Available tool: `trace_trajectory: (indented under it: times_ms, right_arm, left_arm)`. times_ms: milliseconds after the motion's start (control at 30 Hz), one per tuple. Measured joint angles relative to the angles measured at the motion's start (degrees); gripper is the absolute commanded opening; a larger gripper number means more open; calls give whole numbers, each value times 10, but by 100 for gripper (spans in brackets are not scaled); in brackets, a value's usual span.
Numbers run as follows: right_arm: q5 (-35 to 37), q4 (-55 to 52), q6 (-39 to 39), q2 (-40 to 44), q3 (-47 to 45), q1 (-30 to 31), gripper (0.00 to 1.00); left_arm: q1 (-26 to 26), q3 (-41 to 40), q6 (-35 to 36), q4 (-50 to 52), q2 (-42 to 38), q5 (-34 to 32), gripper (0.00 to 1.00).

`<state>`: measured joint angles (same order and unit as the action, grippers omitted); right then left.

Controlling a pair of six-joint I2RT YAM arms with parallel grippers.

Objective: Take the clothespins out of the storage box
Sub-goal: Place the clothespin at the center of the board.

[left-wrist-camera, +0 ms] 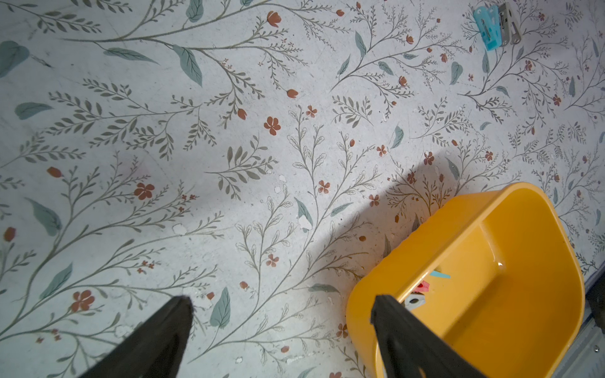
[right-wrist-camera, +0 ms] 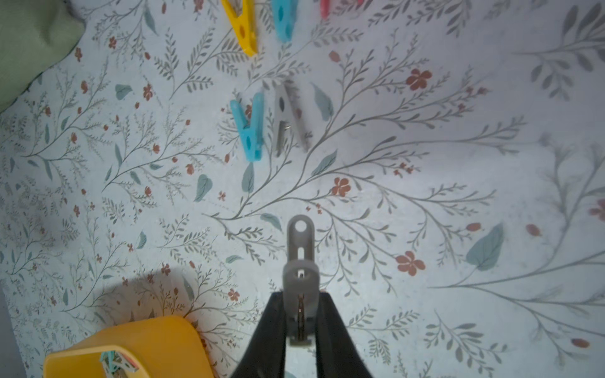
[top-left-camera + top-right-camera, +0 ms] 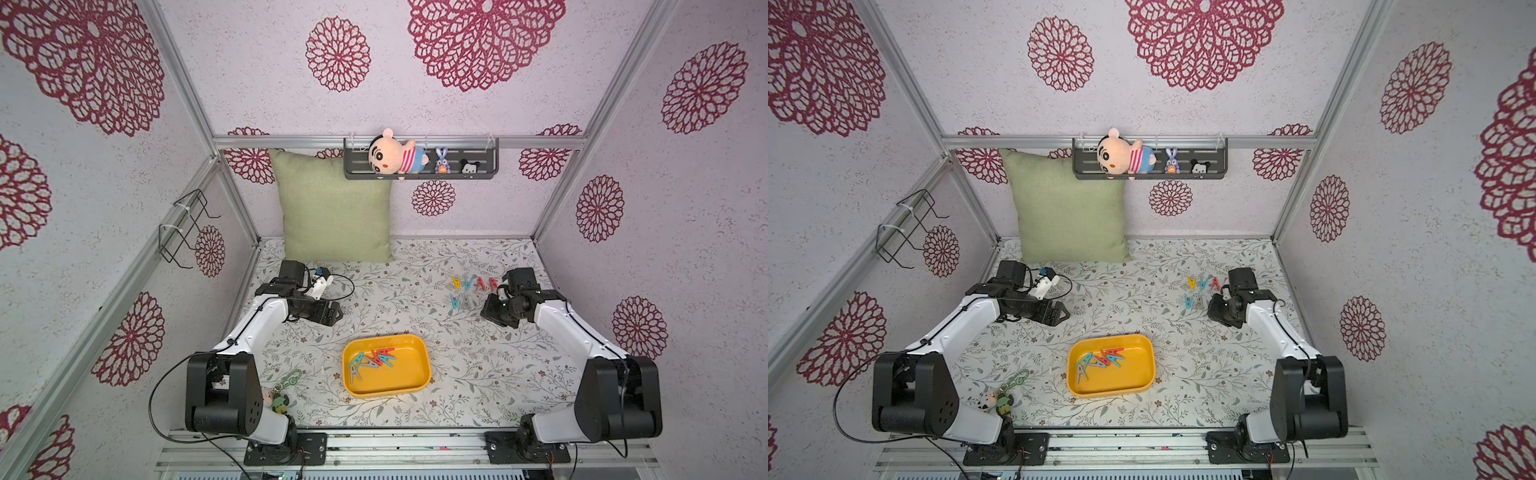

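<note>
The yellow storage box [image 3: 419,347] [image 3: 1144,347] sits at the front middle of the floral table, with several red, teal and grey clothespins [image 3: 374,359] [image 3: 1100,359] piled in its left half. More clothespins [image 3: 473,284] lie in two short rows at the back right. Just right of those rows, my right gripper [image 2: 299,294] is shut on a grey clothespin [image 2: 300,258] that sticks out past the fingertips above the table. A teal and a grey pin [image 2: 250,131] lie ahead of it. My left gripper [image 1: 281,304] hangs open and empty, left of the box [image 1: 491,199].
A green cushion [image 3: 332,208] leans on the back wall. The keychain charm [image 3: 286,386] lies at the front left by the left arm's base. A dark shelf [image 3: 482,174] with toys hangs on the back wall, and a wire rack [image 3: 183,228] on the left wall.
</note>
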<state>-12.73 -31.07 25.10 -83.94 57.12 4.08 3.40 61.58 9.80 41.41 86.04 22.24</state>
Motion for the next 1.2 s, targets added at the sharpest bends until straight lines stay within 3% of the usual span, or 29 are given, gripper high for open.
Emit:
trace_trajectory:
  times_ms: [267,633,1200]
  right_arm:
    - [-43,29,-41,-117,32,-46,22]
    - [-57,28,-92,-212,116,-50,23]
    - [37,2,-99,-171,126,-33,31]
  left_arm:
    - [0,0,0,0,0,2,94]
    - [1,0,0,0,0,3,94]
    - [1,0,0,0,0,4,94]
